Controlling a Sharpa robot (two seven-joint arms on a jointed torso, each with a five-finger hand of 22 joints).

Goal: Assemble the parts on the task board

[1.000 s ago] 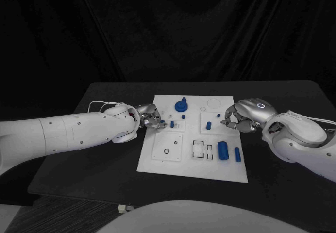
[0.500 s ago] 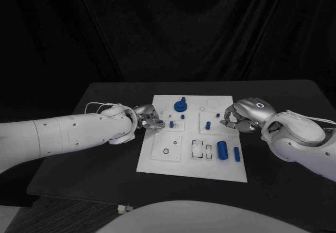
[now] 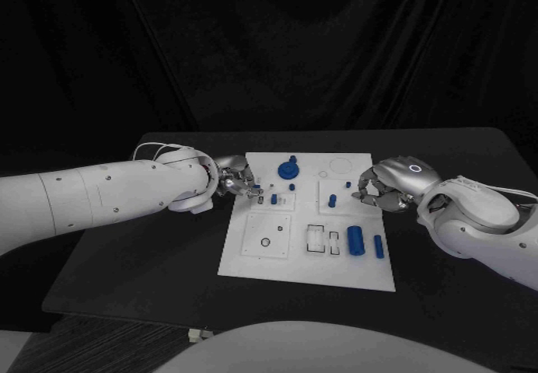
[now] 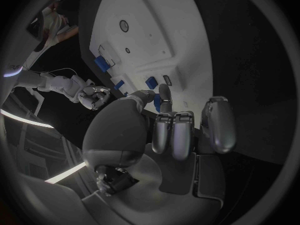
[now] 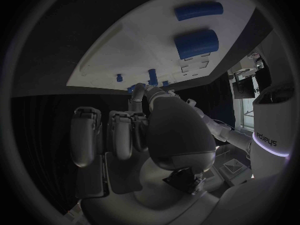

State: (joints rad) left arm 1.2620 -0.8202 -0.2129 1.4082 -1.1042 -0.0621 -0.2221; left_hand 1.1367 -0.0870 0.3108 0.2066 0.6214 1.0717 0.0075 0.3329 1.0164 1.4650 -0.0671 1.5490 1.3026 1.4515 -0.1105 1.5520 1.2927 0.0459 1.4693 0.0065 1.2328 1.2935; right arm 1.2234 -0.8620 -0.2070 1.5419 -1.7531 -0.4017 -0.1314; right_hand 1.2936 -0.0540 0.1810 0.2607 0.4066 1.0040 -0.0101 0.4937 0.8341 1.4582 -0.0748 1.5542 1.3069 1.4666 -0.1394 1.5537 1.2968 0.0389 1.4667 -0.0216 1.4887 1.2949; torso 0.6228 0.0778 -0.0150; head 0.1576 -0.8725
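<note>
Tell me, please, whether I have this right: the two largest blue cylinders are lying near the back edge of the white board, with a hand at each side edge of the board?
Not quite. The two blue cylinders lie near the front edge of the white board, on the robot's side, as the head view shows. The rest holds: the left hand and the right hand are at its side edges.

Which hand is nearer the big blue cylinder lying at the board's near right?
The right. The right hand hovers at the board's right edge, just beyond the big blue cylinder. The left hand is at the far left edge, across the white board.
</note>
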